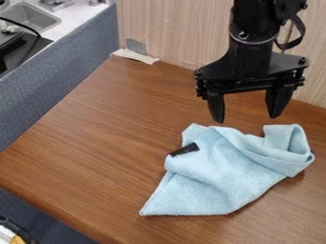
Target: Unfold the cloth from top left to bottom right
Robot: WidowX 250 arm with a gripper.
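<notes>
From my camera feed, at the far left, I see a grey metal sink (28, 16) set in a pale counter, and beside it a blue-grey fabric-covered partition (64, 78) running down along the brown wood-grain table (96, 138). At the table's back corner I see a crumpled strip of white material (135, 56), with a small grey plate (136, 46) just above it against the pale wood-grain panel (172, 28).

Moving right, I come to the soft light blue cloth (219, 174), rumpled and partly folded, lying near the table's front right part. Its flat, pointed corner aims toward the lower left of my view, and its long axis runs from there up to the upper right, where the fabric bunches into thick folds and a raised loop. A short black strip (185, 149) lies slantwise at its left edge.

I have the black two-finger gripper (247, 117) hanging pointed down over the cloth's far side, its fingers spread wide and holding nothing.
</notes>
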